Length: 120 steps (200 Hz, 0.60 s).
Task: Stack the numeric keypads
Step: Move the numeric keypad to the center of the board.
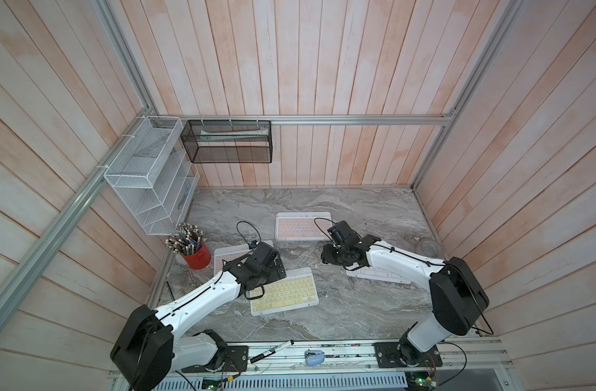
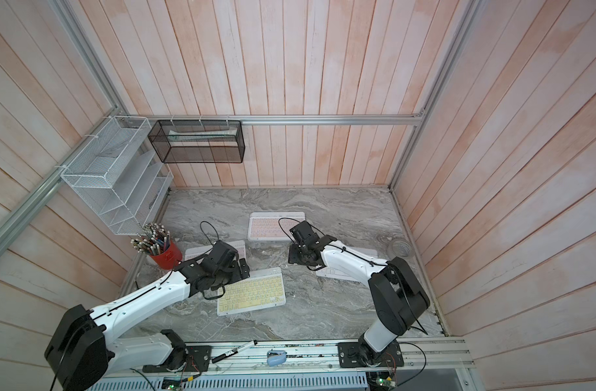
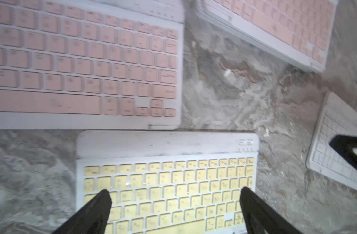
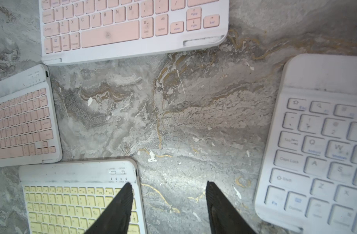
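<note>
Four numeric keypads lie flat and apart on the marble table [image 1: 340, 315]. A yellow-keyed one [image 1: 289, 292] [image 2: 256, 294] is at the front centre, and a pink one [image 1: 223, 257] lies partly under my left arm. A second pink one [image 1: 300, 225] is at the back. A white one [image 1: 381, 274] is mostly hidden by my right arm. My left gripper [image 1: 274, 270] [image 3: 175, 192] hangs open above the yellow keypad [image 3: 167, 145], holding nothing. My right gripper [image 1: 327, 257] [image 4: 169, 184] is open over bare table, between the yellow keypad [image 4: 72, 202] and the white one [image 4: 325, 141].
A red cup of pencils [image 1: 196, 257] stands at the table's left edge beside the nearer pink keypad. A white wire organiser [image 1: 147, 176] and a black mesh basket [image 1: 228, 142] hang on the walls. A marker [image 1: 271, 350] and a small blue object [image 1: 314, 357] lie on the front rail.
</note>
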Available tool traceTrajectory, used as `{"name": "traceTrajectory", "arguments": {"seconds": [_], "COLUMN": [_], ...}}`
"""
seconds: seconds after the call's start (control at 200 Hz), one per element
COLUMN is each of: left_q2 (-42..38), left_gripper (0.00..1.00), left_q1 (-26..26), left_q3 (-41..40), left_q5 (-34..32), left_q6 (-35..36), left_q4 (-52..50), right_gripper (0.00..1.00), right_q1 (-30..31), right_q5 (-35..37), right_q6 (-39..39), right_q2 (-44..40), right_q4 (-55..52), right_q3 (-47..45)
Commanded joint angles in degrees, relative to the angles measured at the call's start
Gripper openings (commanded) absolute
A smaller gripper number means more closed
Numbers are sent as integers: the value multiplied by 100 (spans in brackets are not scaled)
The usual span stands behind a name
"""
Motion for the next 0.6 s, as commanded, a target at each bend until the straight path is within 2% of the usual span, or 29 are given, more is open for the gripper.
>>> {"name": "traceTrajectory", "arguments": {"seconds": [0.0, 0.19, 0.28, 0.595], "left_q2": [-274, -366, -451, -491], "left_gripper": [100, 100, 100, 100], "left_q1": [303, 445, 455, 453], "left_q3": [-452, -599, -729, -1049], "left_q5": [178, 237, 298, 426], "left_q6": [-29, 121, 132, 89], "left_q4": [-138, -30, 96, 267], "right_gripper": [60, 60, 63, 89], "right_q1": [366, 871, 1012, 1352], "right_q5": [474, 478, 373, 324], "right_q6": [187, 415, 511, 635], "right_q2": [196, 367, 469, 764], "right_q4": [-736, -868, -846, -899], "right_q3": [380, 538, 565, 666]}}
